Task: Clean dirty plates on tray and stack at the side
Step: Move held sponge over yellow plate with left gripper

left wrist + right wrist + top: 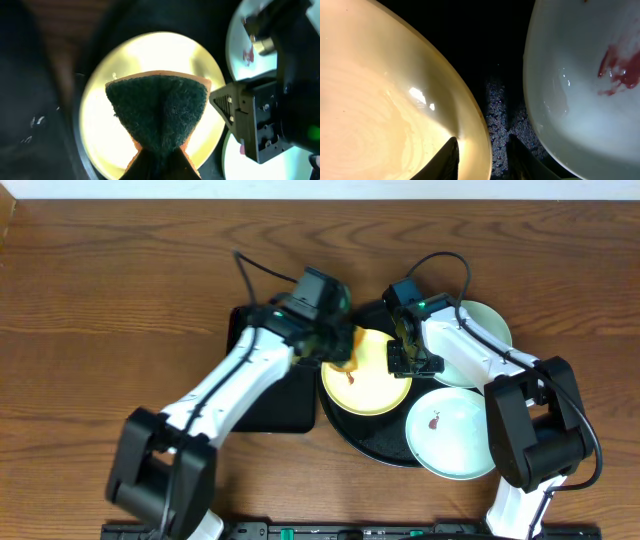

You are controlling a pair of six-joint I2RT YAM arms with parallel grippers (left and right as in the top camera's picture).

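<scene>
Yellow plate (370,390), mint plates (450,430) — black tray (375,442)

I'd call this a robotics lab bench. There's a bare wood-grain tabletop (120,270) with plain white surface (300,188) beyond its far edge. My left arm (230,380) and right arm (480,355) rise from a black rail (350,532) at the near edge, trailing black cables (245,270).
</scene>
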